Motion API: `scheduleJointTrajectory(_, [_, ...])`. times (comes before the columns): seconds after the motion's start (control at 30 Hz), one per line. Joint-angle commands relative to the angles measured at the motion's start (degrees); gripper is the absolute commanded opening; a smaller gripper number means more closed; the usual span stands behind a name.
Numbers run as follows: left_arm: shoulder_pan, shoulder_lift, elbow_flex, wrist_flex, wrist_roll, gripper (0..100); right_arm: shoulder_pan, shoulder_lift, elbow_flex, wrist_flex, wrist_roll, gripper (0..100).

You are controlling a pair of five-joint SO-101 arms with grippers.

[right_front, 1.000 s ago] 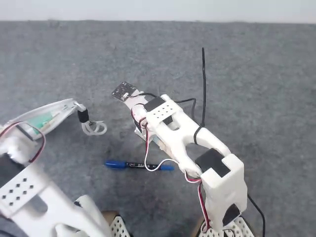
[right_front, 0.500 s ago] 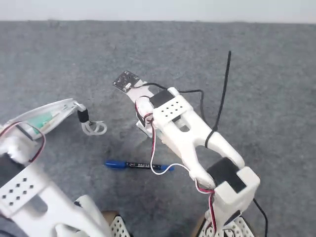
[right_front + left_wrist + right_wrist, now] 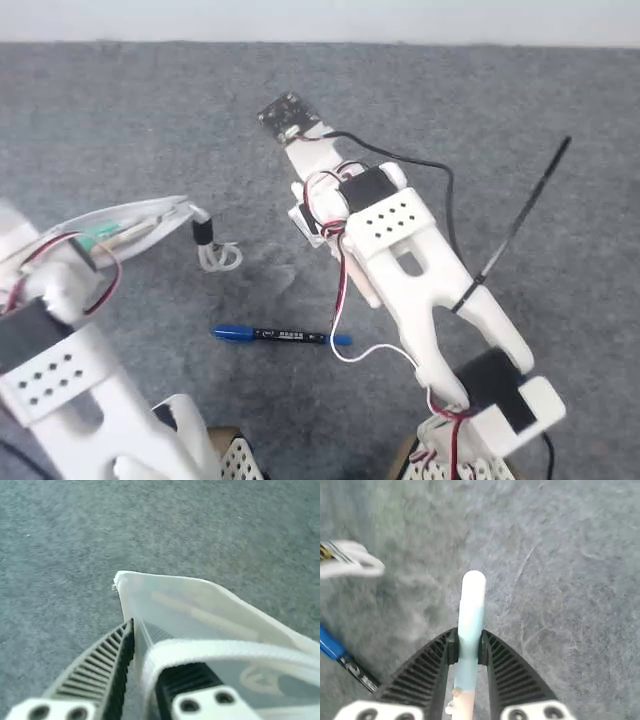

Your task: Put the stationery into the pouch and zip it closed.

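Right gripper [image 3: 467, 641] is clamped on a pale marker [image 3: 471, 602], which sticks out past the fingertips. Over the last second, in the high view, the right arm has swung from frame centre up and to the right. Its wrist board now sits near upper centre, with the marker carried clear of the grey mat [image 3: 520, 110].

Left gripper [image 3: 142, 642] is pinched on the edge of the pouch [image 3: 200, 615]. In the high view the pouch [image 3: 130, 225] sits at centre left and has slid a bit to the right. The zip ring [image 3: 220, 256] has gone with it, closer to the right arm.

Blue pen [image 3: 275, 335] hasn't moved. It lies flat on the mat at lower centre, apart from both arms.

My read:
- This is the handover set-up, with the marker lifted and the pouch brought in to meet it.
- The marker isn't lined up with the mouth yet.
- I can't tell from here how wide the mouth gapes.
- Still to do: the marker, then the blue pen, then the zip.
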Motion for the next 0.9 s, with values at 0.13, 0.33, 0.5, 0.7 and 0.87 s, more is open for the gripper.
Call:
scheduleJointTrajectory(0.13, [7.38,0.44,-1.8,0.09,0.18,1,1.54,-10.42,5.36,-9.8,-5.1,0.7])
scheduleJointTrajectory(0.33, [11.78,0.44,-4.26,2.73,-1.58,1,1.54,-22.2,17.76,-21.58,-5.1,0.7])
scheduleJointTrajectory(0.5, [14.68,0.35,-4.44,3.78,-1.76,1,1.54,-31.78,27.34,-31.08,-5.1,0.7])
scheduleJointTrajectory(0.7, [17.85,0.35,-6.81,6.42,-3.08,1,1.54,-40.04,32.18,-33.89,-5.19,0.7])
scheduleJointTrajectory(0.87, [19.16,0.35,-6.64,6.95,-3.34,1,1.63,-46.9,32.35,-33.27,-15.65,0.9])
